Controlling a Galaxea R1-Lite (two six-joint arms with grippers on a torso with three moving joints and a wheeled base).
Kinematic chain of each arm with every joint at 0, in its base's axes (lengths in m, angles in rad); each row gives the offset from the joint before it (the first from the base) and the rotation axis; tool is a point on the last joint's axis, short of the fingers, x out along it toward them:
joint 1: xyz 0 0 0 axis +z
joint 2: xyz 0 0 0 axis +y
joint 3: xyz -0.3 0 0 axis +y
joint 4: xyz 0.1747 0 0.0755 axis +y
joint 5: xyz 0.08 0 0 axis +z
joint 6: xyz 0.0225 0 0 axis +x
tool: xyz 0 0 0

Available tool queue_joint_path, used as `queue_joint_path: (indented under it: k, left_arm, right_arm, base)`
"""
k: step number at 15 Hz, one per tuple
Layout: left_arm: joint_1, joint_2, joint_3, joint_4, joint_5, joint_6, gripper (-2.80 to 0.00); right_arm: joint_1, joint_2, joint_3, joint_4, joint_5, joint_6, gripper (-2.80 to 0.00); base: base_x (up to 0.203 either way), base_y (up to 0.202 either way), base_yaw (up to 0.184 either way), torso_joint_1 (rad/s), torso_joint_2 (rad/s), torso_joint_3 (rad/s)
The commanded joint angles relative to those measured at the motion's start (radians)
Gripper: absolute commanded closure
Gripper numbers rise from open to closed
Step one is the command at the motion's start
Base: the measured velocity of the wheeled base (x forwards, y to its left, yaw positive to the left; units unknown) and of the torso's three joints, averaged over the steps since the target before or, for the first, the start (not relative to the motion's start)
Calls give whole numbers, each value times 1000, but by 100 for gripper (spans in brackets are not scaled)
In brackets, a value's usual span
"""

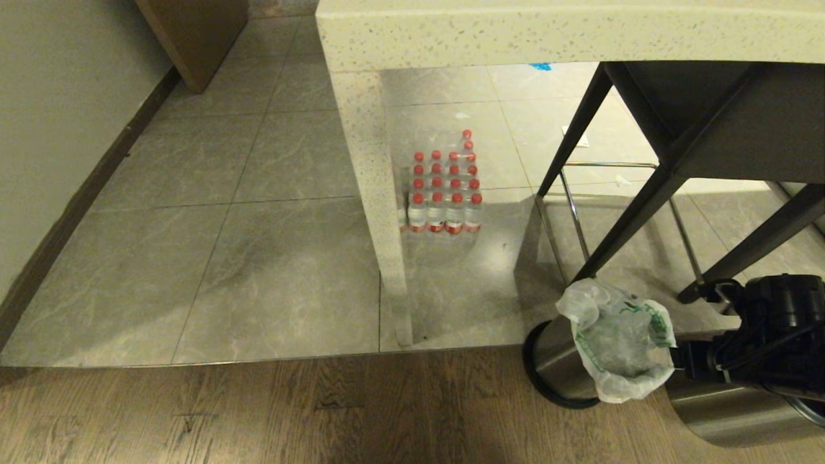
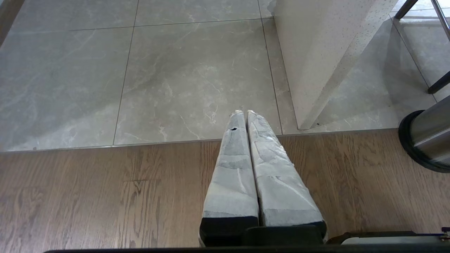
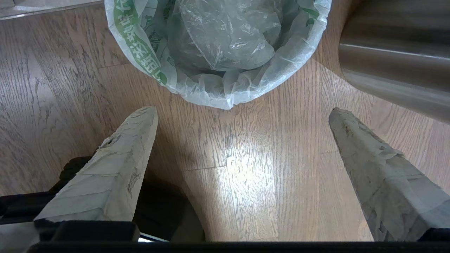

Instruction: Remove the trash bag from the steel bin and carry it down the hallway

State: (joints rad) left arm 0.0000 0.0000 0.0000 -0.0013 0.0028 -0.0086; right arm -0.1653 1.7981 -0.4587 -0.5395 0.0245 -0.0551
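Trash bag (image 1: 619, 341), thin, light, crinkly film, lines the steel bin (image 1: 557, 361) on the floor; best pinched at its folded rim. Right hand (image 3: 242, 116) hangs released just beside it; left hand (image 2: 245, 116) clenched, idle.

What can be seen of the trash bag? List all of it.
The thin, crinkly translucent white plastic trash bag carries green printed lettering along its rim. It lines the small round brushed-steel bin, its mouth open and folded out over the bin's edge, with one flap sticking up on the far side. More crumpled clear plastic lies inside. The bin stands on the wooden floor by the black stool's legs. The right tool hangs open just short of the bag, not touching it.
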Motion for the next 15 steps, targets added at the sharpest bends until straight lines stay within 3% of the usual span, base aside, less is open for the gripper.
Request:
queue_joint_path:
  k: [1,15]
  left_arm:
    - [0,0,0,0,0,-1,0]
    - [0,-2,2,0,0,-1,0]
  right_arm:
    - [167,-1798,402,668,-40,83,-280]
    - [167,-1798,402,668,-40,83,-280]
  base:
    - [0,0,0,0,0,0]
    - [0,0,0,0,0,0]
